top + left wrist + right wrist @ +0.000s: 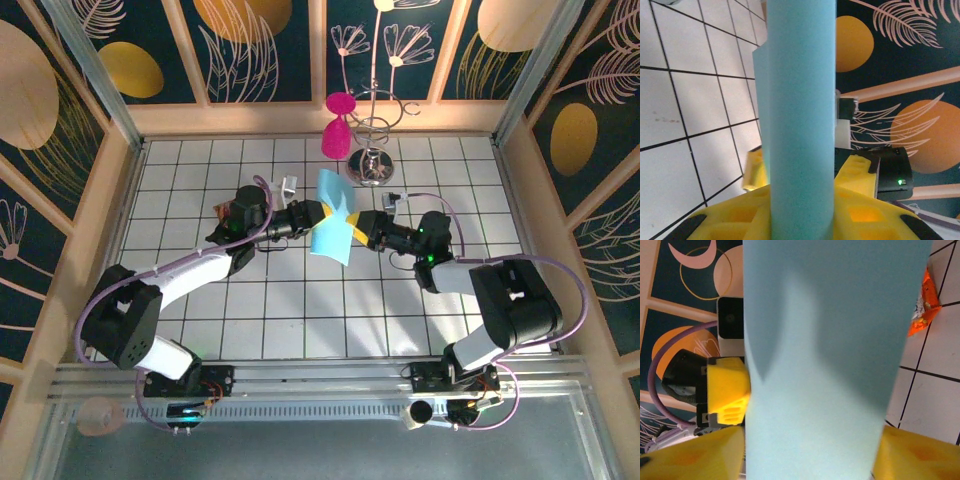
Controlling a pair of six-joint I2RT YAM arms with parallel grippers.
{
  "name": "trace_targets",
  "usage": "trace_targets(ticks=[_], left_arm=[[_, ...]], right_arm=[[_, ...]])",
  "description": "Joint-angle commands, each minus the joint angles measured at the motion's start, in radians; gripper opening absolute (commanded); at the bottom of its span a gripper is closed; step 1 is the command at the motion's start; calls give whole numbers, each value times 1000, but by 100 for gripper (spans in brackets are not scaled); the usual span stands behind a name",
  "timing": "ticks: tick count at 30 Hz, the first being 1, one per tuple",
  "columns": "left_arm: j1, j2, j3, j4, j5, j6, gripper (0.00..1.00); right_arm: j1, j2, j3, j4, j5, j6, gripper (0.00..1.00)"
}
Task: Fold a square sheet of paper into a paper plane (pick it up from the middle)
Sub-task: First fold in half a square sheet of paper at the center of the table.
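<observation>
White tiles cover the table (pixel 200 300) we work over. Above its middle, the square sheet of paper (pixel 333 238) is off the surface, standing nearly upright between our two wrists. It is light blue and unmarked. From overhead it looks bent or doubled along its length, and the left wrist camera shows a second layer peeking out behind the front band.

Our left gripper (pixel 802 175) has its yellow fingers closed against both sides of that band, so we take it to be carrying the sheet. Our right gripper (pixel 810 442) stands wider, with the paper spanning the gap between its fingers. We cannot tell whether it is pressing or only bracketing the sheet.

On progress, we judge that the pick-up is done and a first lengthwise fold is at most begun. We see no pointed nose and no wings, so most of the creasing is left to do.

Smallest, a red-and-yellow snack packet (pixel 924 307) lies on the tiles beyond the sheet.
</observation>
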Motion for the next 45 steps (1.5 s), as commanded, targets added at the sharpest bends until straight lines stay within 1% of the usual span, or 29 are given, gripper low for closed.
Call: trace_targets(ticks=[1, 3, 5, 9, 17, 20, 22, 25, 27, 32, 38, 43, 45], left_arm=[[10, 11, -7, -63, -31, 33, 28], [11, 12, -6, -98, -52, 53, 28], [13, 15, -6, -108, -61, 59, 27], [14, 17, -16, -104, -69, 55, 27], [12, 28, -39, -99, -86, 48, 27], [12, 34, -64, -95, -96, 46, 31], [12, 37, -84, -94, -108, 49, 36], [14, 44, -122, -96, -139, 60, 46], [13, 48, -150, -96, -159, 71, 56], [14, 6, -231, -103, -240, 111, 70], [28, -72, -258, -170, -299, 160, 77], [43, -140, -262, -271, -388, 223, 87], [57, -152, -261, -295, -409, 242, 87]], right_arm=[[-4, -30, 26, -15, -9, -32, 55], [-4, -50, 37, -95, 8, -77, 47], [-4, -67, 43, -137, 25, -104, 42], [0, -84, 60, -234, 55, -151, 33], [12, -91, 70, -369, 117, -206, 17], [18, -89, 75, -413, 133, -222, 8], [24, -84, 82, -451, 142, -232, 5], [42, -80, 94, -528, 163, -254, 4], [56, -72, 112, -598, 181, -284, 3], [96, -34, 188, -796, 237, -360, 3], [163, 31, 282, -828, 273, -352, 3], [214, 135, 342, -745, 260, -290, 3], [237, 176, 364, -715, 260, -264, 3]])
